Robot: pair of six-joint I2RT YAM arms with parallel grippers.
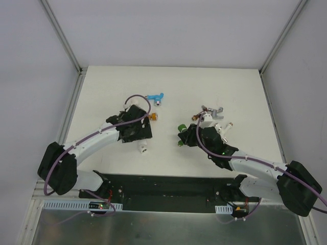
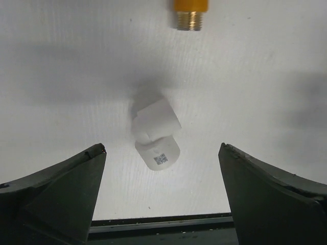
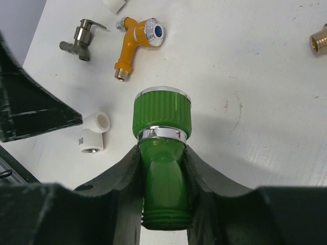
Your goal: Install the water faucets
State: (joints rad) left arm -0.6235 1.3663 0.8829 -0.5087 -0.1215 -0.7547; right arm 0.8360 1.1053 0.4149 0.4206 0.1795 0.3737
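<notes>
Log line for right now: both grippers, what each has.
left gripper: open over white fitting | right gripper: shut on green faucet | orange faucet: lying on table

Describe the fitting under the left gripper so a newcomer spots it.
Find the left gripper, open over the table. Between its fingers lies a white fitting, short of the orange faucet. Unlike that faucet, it is stubby, all white, with a code sticker.
</notes>
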